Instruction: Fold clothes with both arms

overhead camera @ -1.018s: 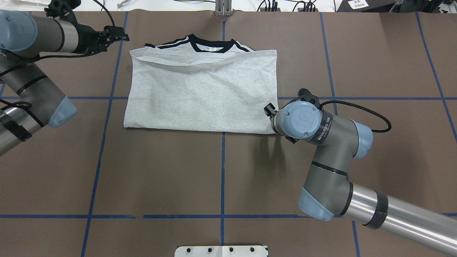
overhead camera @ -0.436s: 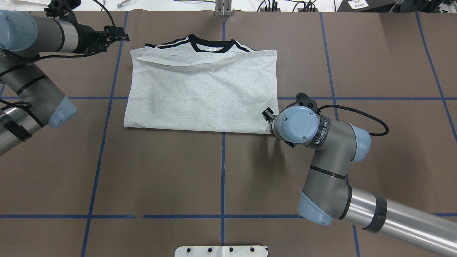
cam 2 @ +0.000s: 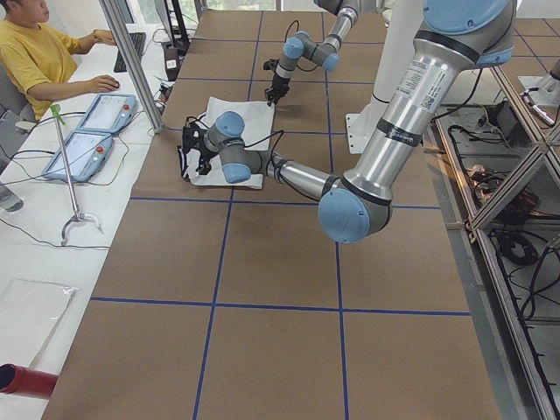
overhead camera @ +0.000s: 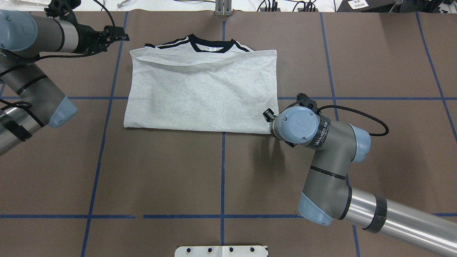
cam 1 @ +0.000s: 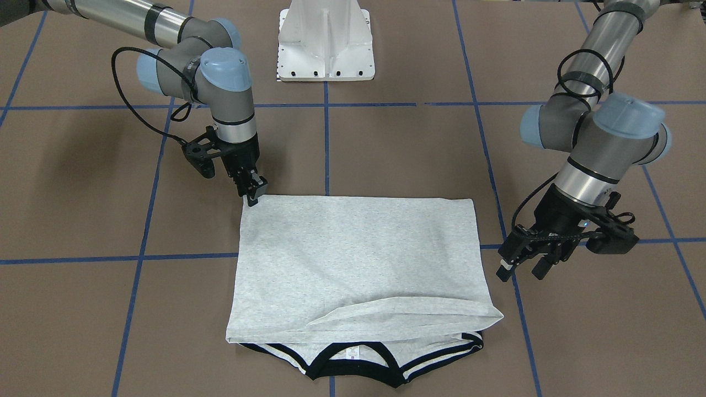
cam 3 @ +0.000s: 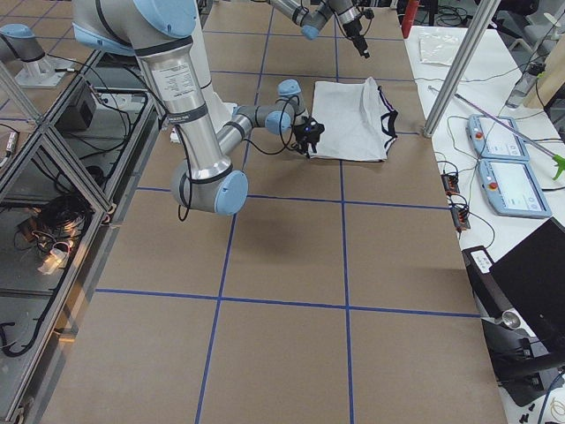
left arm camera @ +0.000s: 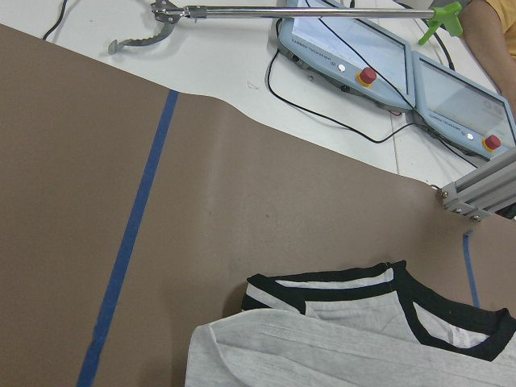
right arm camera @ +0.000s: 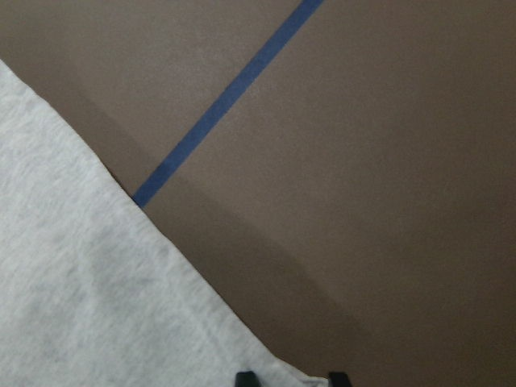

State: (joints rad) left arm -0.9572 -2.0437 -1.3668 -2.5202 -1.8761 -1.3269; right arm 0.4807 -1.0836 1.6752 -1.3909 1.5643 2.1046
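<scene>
The grey T-shirt [overhead camera: 201, 92] lies flat on the table, folded in half, with its black collar [overhead camera: 210, 44] and shoulder stripes at the far edge. The printed front is hidden. My right gripper [cam 1: 253, 197] points down at the shirt's near right corner. In the right wrist view the corner of the shirt [right arm camera: 81, 306] lies between the two slightly parted fingertips [right arm camera: 244, 376], on the table. My left gripper [cam 1: 518, 270] is open and empty, and hovers just outside the shirt's far left corner. It also shows in the overhead view [overhead camera: 121, 35].
The white pedestal base [cam 1: 326, 41] stands at the robot's edge of the table. Two teach pendants [left arm camera: 355, 48] and a grabber tool lie on the white bench beyond the far edge. An operator in yellow [cam 2: 35, 52] sits there. Blue tape lines cross the brown table.
My right wrist has shifted slightly toward the robot and left, settling over the shirt's near right corner. The left arm and the shirt have not moved.
</scene>
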